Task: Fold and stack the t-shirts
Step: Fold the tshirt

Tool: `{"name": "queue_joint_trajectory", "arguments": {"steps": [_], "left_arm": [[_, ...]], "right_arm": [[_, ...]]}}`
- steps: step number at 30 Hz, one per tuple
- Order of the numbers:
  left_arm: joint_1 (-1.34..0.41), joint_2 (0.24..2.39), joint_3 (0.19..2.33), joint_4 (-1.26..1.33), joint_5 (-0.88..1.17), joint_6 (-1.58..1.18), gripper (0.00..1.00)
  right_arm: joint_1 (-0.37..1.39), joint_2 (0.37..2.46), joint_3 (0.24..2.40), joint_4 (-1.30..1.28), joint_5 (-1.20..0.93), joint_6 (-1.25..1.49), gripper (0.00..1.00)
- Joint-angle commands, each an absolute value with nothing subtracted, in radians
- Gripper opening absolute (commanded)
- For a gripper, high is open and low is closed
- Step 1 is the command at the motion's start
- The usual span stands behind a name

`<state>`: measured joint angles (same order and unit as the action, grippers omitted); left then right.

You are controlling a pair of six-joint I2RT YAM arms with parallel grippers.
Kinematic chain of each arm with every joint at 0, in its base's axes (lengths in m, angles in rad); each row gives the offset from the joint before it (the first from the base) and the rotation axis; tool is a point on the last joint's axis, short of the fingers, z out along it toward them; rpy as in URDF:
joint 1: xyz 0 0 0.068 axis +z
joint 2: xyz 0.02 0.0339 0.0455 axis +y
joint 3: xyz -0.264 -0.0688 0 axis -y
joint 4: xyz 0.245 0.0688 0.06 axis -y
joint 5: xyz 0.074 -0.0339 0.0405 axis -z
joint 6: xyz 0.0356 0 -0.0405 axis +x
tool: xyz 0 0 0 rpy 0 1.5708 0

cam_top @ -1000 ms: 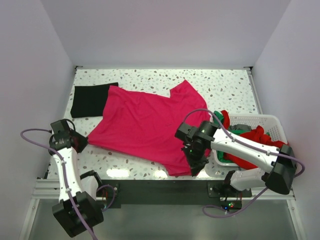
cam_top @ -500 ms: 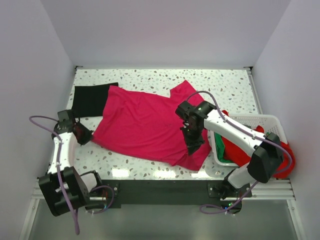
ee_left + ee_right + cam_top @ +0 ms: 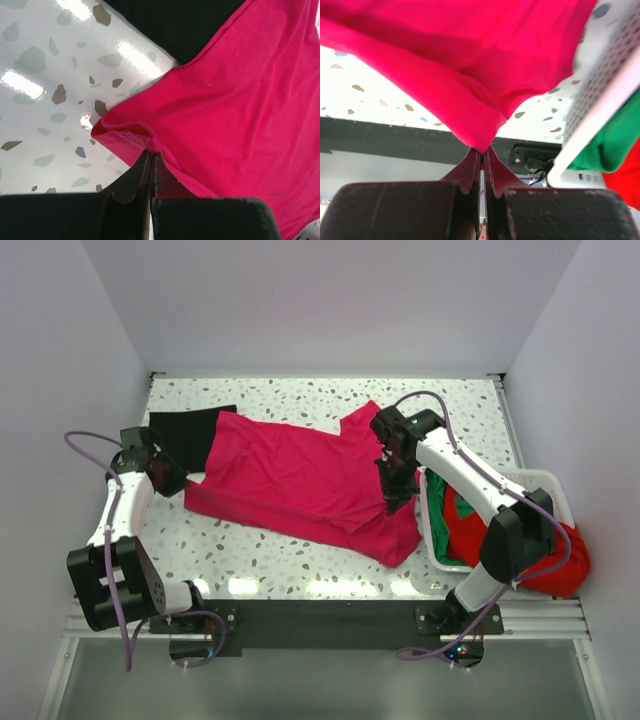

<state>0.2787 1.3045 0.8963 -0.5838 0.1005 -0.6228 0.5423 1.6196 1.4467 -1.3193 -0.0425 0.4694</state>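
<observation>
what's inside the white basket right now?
A red shirt, spilling over the near right rim, and a green shirt by the left wall. The right arm crosses the basket; anything underneath is hidden.

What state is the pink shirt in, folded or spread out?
Mostly spread, not yet folded. The left gripper and right gripper pinch the pink shirt at its near corners, both lifted with the near edge between them; the rest lies flat.

My left arm (image 3: 125, 512) and right arm (image 3: 460, 472) wear white shells over chunky black joints, each trailing a purple cable (image 3: 425, 393). My left gripper (image 3: 151, 155) and right gripper (image 3: 482, 150) are tapering matte-black wedges.
</observation>
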Motion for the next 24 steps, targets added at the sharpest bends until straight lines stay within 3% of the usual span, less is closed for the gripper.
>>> {"name": "queue_joint_trajectory", "arguments": {"steps": [1, 9, 20, 22, 23, 24], "left_arm": [[0.261, 1.342, 0.966, -0.537, 0.124, -0.572, 0.00], [0.223, 1.454, 1.041, -0.505, 0.175, -0.545, 0.00], [0.149, 1.565, 1.127, -0.521, 0.084, -0.554, 0.00], [0.147, 1.568, 1.140, -0.529, 0.055, -0.560, 0.09], [0.147, 1.568, 1.144, -0.531, 0.049, -0.561, 0.23], [0.147, 1.566, 1.150, -0.531, 0.040, -0.563, 0.29]], "right_arm": [[0.490, 1.646, 1.528, -1.350, -0.003, 0.410, 0.00], [0.423, 1.741, 1.606, -1.345, 0.025, 0.356, 0.00], [0.388, 1.888, 1.687, -1.325, 0.058, 0.305, 0.00], [0.379, 1.926, 1.712, -1.324, 0.058, 0.299, 0.00], [0.376, 1.943, 1.724, -1.322, 0.057, 0.293, 0.00], [0.373, 1.957, 1.752, -1.321, 0.057, 0.290, 0.00]]}}
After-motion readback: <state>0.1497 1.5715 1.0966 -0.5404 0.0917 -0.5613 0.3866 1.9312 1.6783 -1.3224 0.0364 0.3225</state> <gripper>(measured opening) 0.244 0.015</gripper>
